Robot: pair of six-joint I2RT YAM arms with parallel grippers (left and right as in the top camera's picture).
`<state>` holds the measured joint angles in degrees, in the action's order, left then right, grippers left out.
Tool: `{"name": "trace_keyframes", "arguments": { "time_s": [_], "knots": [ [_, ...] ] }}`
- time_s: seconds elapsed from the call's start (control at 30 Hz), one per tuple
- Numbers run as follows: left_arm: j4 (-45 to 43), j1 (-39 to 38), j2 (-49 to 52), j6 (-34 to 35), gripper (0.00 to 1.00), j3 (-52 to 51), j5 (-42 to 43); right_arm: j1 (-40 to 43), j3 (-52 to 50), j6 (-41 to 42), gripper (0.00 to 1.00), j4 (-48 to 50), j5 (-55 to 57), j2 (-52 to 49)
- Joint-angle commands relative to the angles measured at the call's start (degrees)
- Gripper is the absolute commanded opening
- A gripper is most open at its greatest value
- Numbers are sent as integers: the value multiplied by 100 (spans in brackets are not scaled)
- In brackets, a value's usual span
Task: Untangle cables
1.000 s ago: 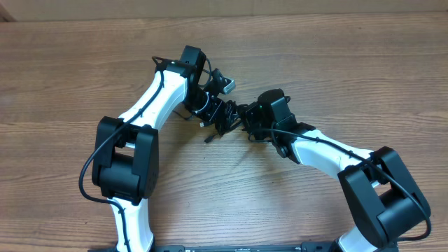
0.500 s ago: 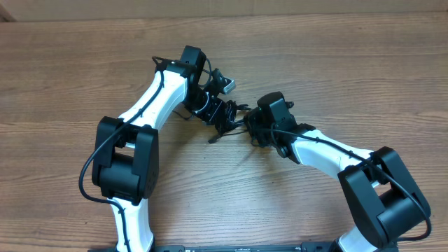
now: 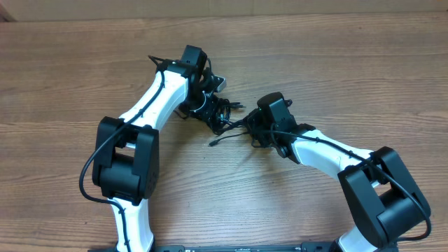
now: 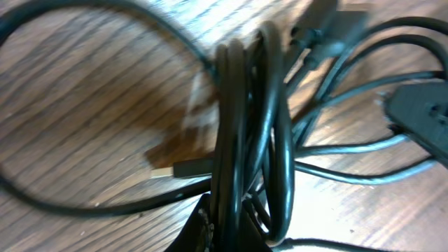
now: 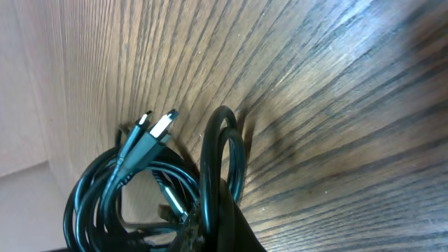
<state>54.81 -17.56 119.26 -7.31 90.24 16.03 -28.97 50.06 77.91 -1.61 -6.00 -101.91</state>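
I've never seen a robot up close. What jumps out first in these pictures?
At the middle of the wooden table, the left gripper and the right gripper are both pinched on one tangled knot of thin black cables between them. In the right wrist view, two silver-tipped plugs poke out of the coil, side by side.

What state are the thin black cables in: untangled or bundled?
Bundled. The thin black cables sit as one knotted clump; the left wrist view shows strands looped tightly together.
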Motion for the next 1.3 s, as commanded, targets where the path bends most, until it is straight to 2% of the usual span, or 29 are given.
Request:
{"name": "trace_keyframes", "arguments": {
  "time_s": [0.0,0.43,0.57,1.27],
  "knots": [
    [20,-4,-85,315,4,-20,-789,146,-17,-354,4,-2,-151,-46],
    [17,-4,-85,310,4,-20,-791,1436,-17,-1974,4,278,-2966,435],
    [20,-2,-85,310,4,-20,-796,1792,-17,-2297,4,136,-3510,435],
    [22,-4,-85,310,4,-20,-901,3471,-17,-2437,4,-1952,-3718,435]
  ]
}}
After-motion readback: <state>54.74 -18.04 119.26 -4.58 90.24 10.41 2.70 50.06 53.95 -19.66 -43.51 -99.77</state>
